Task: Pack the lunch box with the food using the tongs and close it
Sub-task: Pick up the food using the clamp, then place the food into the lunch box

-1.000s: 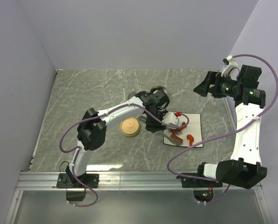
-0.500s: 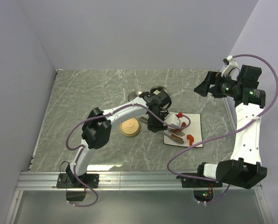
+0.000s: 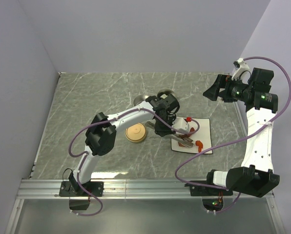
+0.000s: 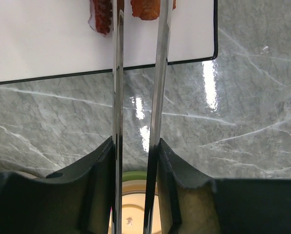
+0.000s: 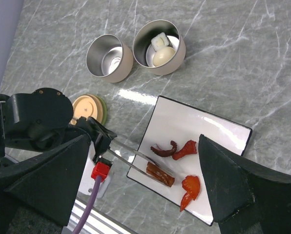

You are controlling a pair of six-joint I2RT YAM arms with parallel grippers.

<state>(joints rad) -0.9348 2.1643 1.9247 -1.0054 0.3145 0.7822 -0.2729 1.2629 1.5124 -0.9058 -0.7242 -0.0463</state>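
My left gripper point(image 4: 135, 144) is shut on the tongs point(image 4: 160, 73), its fingers point(image 4: 171, 180) pressing the two silver arms from outside. The tongs point(image 5: 131, 158) reach onto the white plate point(image 5: 218, 131), with their tips on either side of the brown sausage point(image 5: 160, 174). A dark red curved bit point(image 5: 165, 148) and two red pieces point(image 5: 187, 148) point(image 5: 190, 187) also lie on the plate. One lunch box tin point(image 5: 177, 36) holds the egg-like ball point(image 5: 163, 56) and a white piece point(image 5: 159, 41). My right gripper point(image 5: 144, 139) hangs open high above the plate, holding nothing.
A second, empty tin point(image 5: 109, 57) stands beside the filled one. A beige lid with a green rim point(image 5: 89, 108) lies flat left of the plate, under my left wrist point(image 3: 164, 127). The right arm point(image 3: 255, 97) is raised at the table's back right.
My left arm has shifted a little toward the plate. Its jaws have narrowed, bringing the tongs' arms closer together round the sausage. The right arm has not moved.
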